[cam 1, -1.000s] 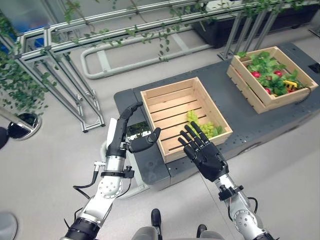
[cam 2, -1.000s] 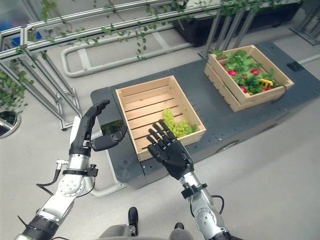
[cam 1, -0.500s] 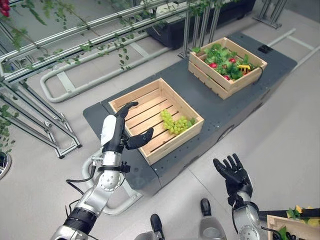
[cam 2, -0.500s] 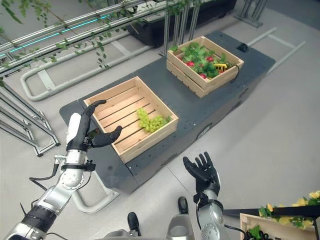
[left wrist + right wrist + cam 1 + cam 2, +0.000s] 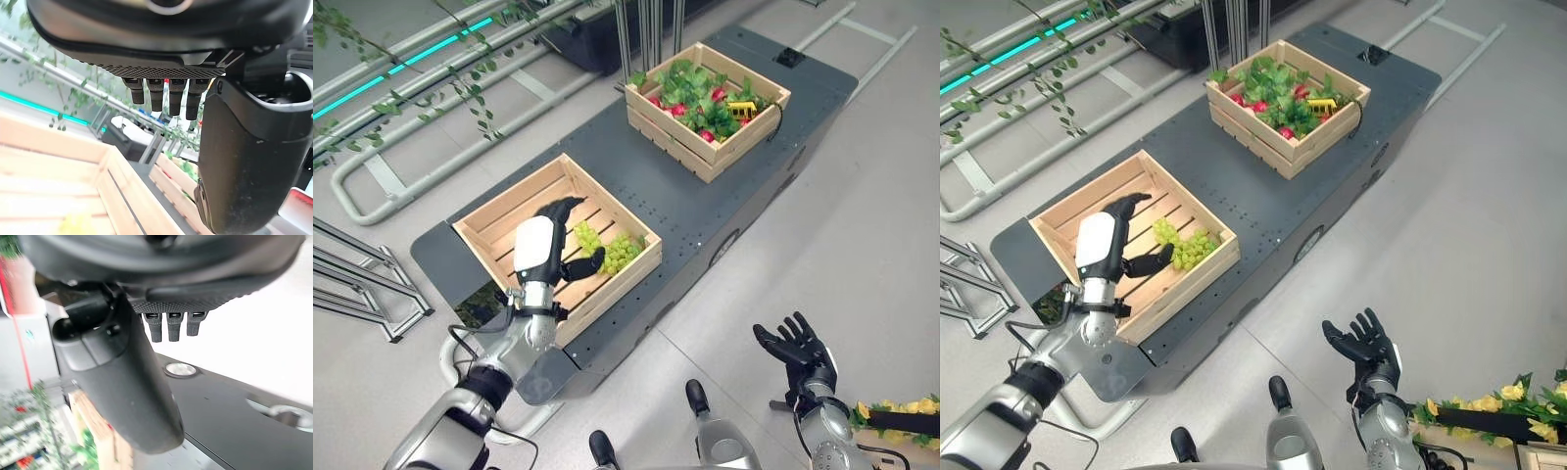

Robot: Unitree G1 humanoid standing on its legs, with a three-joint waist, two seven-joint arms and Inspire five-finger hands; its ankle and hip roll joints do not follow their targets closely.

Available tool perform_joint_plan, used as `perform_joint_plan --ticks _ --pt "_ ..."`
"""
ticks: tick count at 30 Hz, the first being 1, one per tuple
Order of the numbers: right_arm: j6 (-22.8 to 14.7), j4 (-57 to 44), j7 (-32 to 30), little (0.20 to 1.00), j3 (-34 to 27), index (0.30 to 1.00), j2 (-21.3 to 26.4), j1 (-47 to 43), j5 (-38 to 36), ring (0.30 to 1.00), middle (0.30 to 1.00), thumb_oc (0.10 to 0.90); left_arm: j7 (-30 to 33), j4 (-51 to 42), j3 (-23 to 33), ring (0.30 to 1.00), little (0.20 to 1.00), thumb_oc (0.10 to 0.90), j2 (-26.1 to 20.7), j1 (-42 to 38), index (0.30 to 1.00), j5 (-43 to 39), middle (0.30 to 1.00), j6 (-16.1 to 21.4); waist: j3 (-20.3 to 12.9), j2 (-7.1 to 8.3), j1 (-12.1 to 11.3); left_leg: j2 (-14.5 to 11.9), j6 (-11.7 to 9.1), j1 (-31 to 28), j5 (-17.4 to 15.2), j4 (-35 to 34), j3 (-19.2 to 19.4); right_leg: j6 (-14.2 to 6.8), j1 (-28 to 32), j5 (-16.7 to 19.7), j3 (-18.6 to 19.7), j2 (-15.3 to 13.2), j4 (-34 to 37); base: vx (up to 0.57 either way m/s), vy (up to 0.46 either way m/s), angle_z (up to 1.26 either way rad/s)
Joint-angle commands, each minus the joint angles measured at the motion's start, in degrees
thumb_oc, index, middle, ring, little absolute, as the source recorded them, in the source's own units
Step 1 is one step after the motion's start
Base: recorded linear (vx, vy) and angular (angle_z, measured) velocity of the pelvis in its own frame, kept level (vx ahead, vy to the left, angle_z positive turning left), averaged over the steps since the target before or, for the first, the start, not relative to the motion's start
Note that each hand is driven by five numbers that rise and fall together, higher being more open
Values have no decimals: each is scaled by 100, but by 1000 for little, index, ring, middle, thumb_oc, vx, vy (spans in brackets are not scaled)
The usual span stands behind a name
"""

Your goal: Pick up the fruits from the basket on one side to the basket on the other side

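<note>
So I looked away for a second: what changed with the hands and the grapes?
The view has swung right. The right hand, which was raised by the near crate, now hangs open high over the floor. The left hand has come from the crate's left edge to over the crate, open beside the grapes. The grapes lie where they were, unheld.
</note>
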State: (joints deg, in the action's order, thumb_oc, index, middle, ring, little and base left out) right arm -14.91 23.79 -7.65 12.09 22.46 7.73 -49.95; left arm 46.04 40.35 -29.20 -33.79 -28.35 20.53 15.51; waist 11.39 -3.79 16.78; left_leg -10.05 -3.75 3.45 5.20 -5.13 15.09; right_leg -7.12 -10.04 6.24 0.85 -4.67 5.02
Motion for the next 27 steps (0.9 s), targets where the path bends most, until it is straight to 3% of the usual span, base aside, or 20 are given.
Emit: perform_joint_plan --ticks 1,5,8,13,18,21,27 --pt "-243 -495 701 900 280 900 69 -344 157 900 900 800 845 243 184 900 900 800 -660 -1105 900 330 900 132 380 264 21 21 -50 -149 -140 151 83 138 -632 -66 -16 -95 -872 -85 44 3" --pt "-262 -454 1039 900 440 900 289 -579 46 900 900 800 1118 646 -111 900 900 800 -757 -1733 900 387 900 -317 760 299 100 50 -103 310 -178 495 93 185 -1143 -140 13 -62 -1307 -104 64 0" --pt "-396 -430 1140 900 509 900 408 -679 45 900 900 800 1333 928 -154 900 900 800 -854 -2038 900 280 900 -408 985 335 125 71 -129 647 -233 817 67 203 -1442 -184 40 -64 -1558 -72 53 -1" --pt "-554 -458 1191 900 591 900 471 -839 7 900 900 800 1203 1095 -260 900 900 800 -1101 -2511 900 316 900 -767 1363 448 130 65 -134 1059 -294 1159 62 221 -1749 -228 -8 -61 -1794 -59 15 -5" --pt "-586 -489 1153 900 565 900 497 -932 -35 900 900 800 760 1101 -609 900 900 800 -1293 -2825 900 671 900 -1106 1544 493 103 81 -115 1334 -329 1414 -3 224 -1888 -228 -22 -77 -1899 -33 -1 5" --pt "-537 -496 1185 900 488 900 533 -925 2 900 900 800 405 983 -852 900 900 800 -1478 -2925 900 894 900 -1422 1651 442 98 109 -99 1413 -359 1524 -20 226 -1890 -240 -31 -112 -1907 -2 14 3" --pt "-576 -530 1133 900 500 900 519 -968 -25 900 900 800 587 1010 -1088 900 900 800 -1514 -3196 900 1036 900 -1704 1771 438 98 98 -87 1559 -378 1682 -29 227 -1915 -258 -70 -138 -1949 -2 -4 1"
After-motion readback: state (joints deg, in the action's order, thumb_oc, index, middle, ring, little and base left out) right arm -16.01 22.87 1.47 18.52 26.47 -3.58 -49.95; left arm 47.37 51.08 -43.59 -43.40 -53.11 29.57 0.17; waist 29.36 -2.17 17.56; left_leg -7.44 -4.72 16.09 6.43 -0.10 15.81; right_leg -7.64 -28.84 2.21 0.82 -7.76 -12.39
